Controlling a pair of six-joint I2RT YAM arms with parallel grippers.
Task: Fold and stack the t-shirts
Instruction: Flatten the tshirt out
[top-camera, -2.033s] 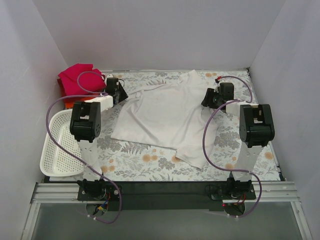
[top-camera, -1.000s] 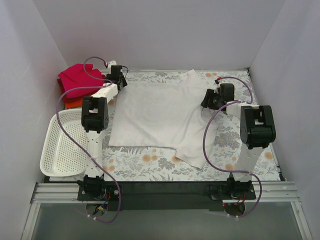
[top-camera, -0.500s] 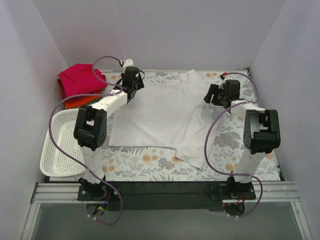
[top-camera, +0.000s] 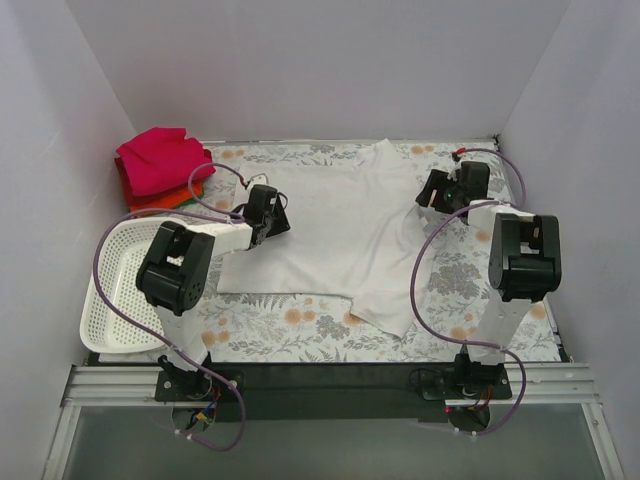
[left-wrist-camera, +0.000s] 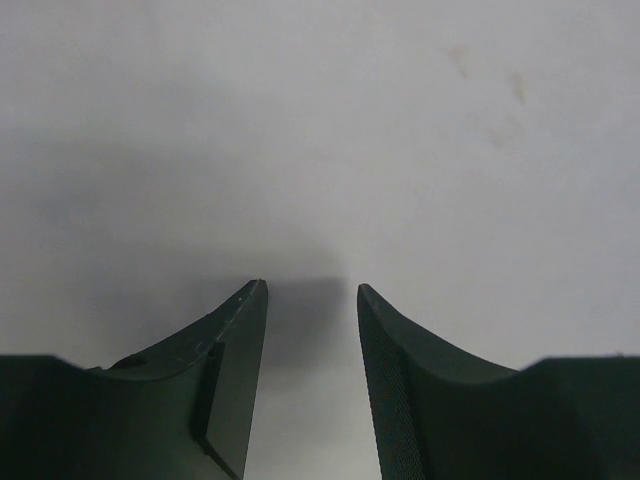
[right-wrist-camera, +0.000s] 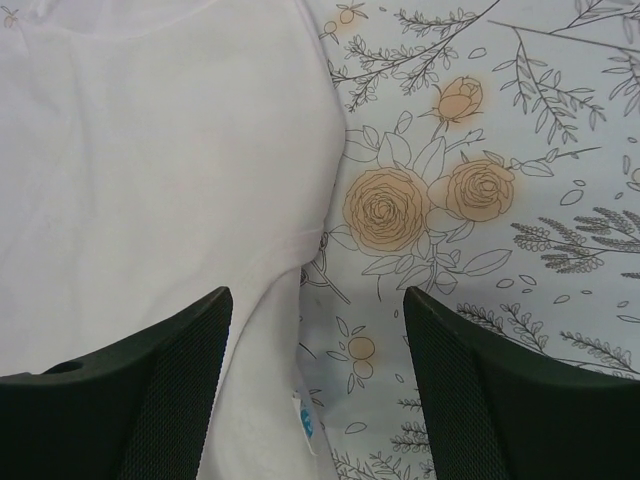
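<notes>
Plain pale walls (top-camera: 300, 70) close in the table (top-camera: 250, 325) on three sides, under soft, even light with a faint lilac cast. A floral cloth (right-wrist-camera: 480, 200) of orange roses and grey leaves covers the top, and an aluminium rail (top-camera: 560, 385) runs along the near edge.

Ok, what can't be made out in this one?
- Top view: the pink shirt covers what lies under it; only an orange and a thin green edge show, so the count is unknown.
- Top view: the left arm hides part of the white shirt's left edge.
- Left wrist: only white cloth; whether the left gripper touches it is unclear.
- Right wrist: the tag is too small to read.
</notes>
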